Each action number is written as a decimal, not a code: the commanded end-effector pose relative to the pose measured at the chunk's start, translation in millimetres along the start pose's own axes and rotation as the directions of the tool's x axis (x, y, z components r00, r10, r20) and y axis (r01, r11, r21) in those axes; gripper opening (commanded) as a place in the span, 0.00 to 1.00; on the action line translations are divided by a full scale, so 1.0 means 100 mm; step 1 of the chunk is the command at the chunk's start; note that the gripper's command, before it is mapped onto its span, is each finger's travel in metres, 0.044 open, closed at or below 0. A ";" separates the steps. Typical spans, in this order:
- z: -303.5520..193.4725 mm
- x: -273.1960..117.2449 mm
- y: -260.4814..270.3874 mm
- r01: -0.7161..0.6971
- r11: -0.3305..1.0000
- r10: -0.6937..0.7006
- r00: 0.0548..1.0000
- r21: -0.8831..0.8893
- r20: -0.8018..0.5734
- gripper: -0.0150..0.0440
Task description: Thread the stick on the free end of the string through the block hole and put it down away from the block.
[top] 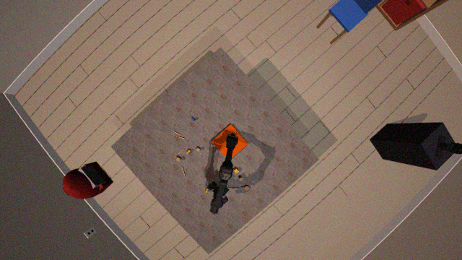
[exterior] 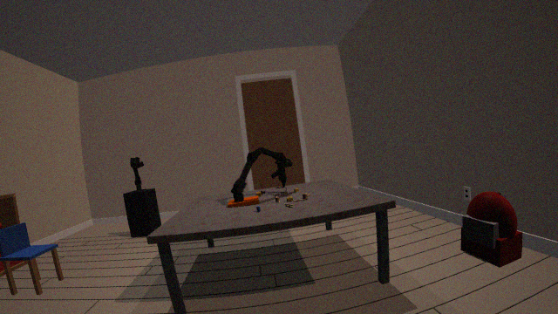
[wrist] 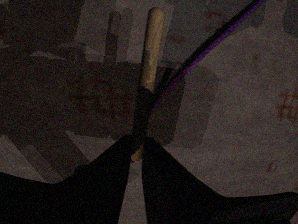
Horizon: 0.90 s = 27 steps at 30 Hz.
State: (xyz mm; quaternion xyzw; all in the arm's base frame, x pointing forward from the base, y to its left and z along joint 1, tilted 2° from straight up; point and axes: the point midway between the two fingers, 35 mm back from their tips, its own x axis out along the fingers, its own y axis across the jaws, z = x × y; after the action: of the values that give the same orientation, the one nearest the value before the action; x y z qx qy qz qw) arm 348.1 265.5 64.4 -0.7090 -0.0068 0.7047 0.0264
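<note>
Right now your end effector (exterior: 284, 187) (wrist: 137, 143) is pinching the string's stick (wrist: 153, 55) near one end. In the wrist view, most of the stick reaches up past the fingertips, leaning slightly right, while a short tan bit shows between them. Its upper part is pale; the lower part looks dark.

You can see the purple string (top: 236, 187) (wrist: 215, 47) meet the stick's right side in the wrist view and run off to the upper right. From the top, it stretches fairly straight from under your arm (top: 229, 155) (exterior: 246, 172) to the round button (top: 247, 188) on the bench (top: 173, 97) (exterior: 270, 220). You can't tell the drilled block apart in these views, nor whether the string passes through it.

Near the button you have a small tan piece (top: 240, 178), with a yellow piece (top: 236, 170) just beyond it, beside the arm. Another yellow bit (top: 206, 190) pokes out on the arm's other side.

Well apart from the button, three loose sticks lie on the bench: a close pair (top: 178, 135) and a single one (top: 181, 152). Your blue piece (top: 193, 118) (exterior: 258, 209) sits near that pair, also on the bench.
</note>
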 end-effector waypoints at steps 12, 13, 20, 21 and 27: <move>0.07 0.12 0.14 -0.003 1.000 0.003 1.000 -0.003 0.001 0.25; 0.08 0.13 0.15 -0.003 1.000 0.003 1.000 -0.003 0.001 0.25; 0.11 0.19 0.20 -0.004 1.000 0.004 1.000 -0.003 0.003 0.25; 0.12 0.20 0.21 -0.004 1.000 0.004 1.000 -0.003 0.003 0.25; 0.15 0.24 0.26 -0.004 1.000 0.004 1.000 -0.003 0.005 0.25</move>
State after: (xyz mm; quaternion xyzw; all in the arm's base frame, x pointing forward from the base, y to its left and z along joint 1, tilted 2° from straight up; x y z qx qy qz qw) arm 335.2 244.7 41.9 -0.7077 -0.0058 0.7060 0.0249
